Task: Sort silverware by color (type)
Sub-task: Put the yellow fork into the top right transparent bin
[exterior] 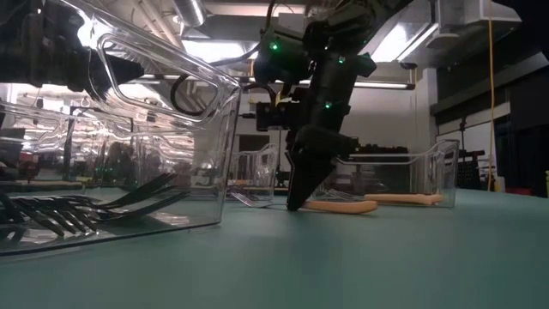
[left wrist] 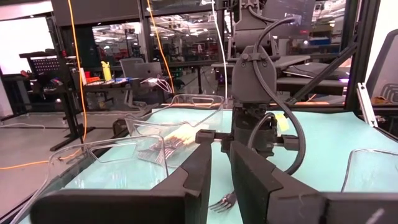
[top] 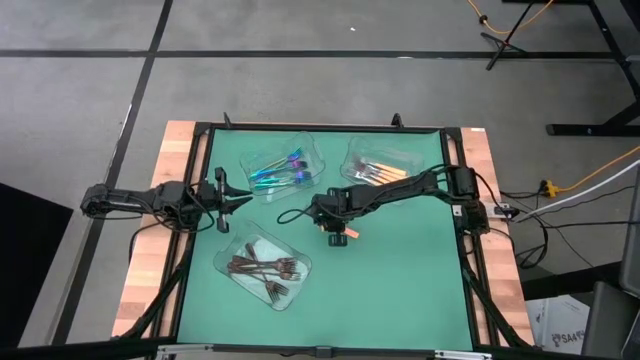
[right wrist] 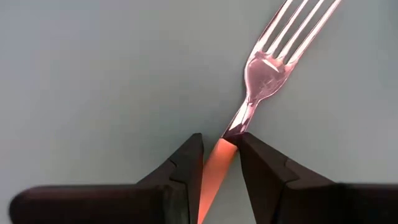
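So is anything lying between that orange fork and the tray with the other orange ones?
Nothing visible. The right end effector straddles the orange fork's handle on the green mat. Only bare mat lies between it and the tray holding the orange-handled forks; the tray's own wall has to be cleared.
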Robot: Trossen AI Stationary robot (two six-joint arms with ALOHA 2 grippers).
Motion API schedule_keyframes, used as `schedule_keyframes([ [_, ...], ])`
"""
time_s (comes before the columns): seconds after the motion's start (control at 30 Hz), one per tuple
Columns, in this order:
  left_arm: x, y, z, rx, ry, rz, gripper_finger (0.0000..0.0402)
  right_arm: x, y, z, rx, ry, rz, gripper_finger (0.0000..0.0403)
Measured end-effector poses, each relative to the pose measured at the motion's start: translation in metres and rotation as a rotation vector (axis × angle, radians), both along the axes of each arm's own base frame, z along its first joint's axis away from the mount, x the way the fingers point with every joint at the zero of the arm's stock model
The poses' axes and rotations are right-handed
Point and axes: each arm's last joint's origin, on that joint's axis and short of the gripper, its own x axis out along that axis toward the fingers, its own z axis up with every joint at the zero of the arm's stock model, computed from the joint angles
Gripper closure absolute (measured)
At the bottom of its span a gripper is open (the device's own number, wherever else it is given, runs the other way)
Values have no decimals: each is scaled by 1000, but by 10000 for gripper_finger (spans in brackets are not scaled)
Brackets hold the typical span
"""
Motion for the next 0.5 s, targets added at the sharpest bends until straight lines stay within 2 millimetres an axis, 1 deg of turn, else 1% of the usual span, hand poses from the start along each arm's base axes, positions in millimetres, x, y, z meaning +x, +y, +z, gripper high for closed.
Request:
schedule_keyframes([
  [0.5, 0, 0, 0, 0, 0, 0, 348, 0, 0, -1, -4, -3, -1, 306],
])
